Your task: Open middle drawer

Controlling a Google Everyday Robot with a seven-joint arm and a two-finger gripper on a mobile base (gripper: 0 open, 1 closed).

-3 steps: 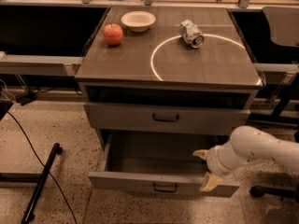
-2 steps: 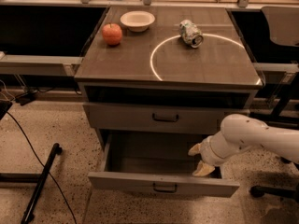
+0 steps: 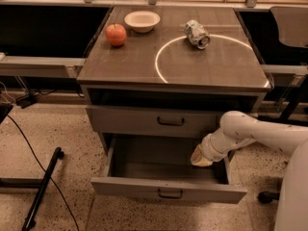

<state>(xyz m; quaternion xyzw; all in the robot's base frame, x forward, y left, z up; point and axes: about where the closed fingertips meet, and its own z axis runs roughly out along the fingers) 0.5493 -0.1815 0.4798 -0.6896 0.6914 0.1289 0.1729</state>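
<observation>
On the counter lay one apple, one bowl and one can. Below its front edge showed one shut drawer and one open drawer. One gripper hung under the front right corner, inside the open drawer.

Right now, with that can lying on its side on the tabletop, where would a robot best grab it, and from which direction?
Come from above and clamp the can across its round body, midway along. It lies on its side, one end facing front right, with both curved sides free. The gripper is down inside the pulled-out drawer, away from it.
</observation>
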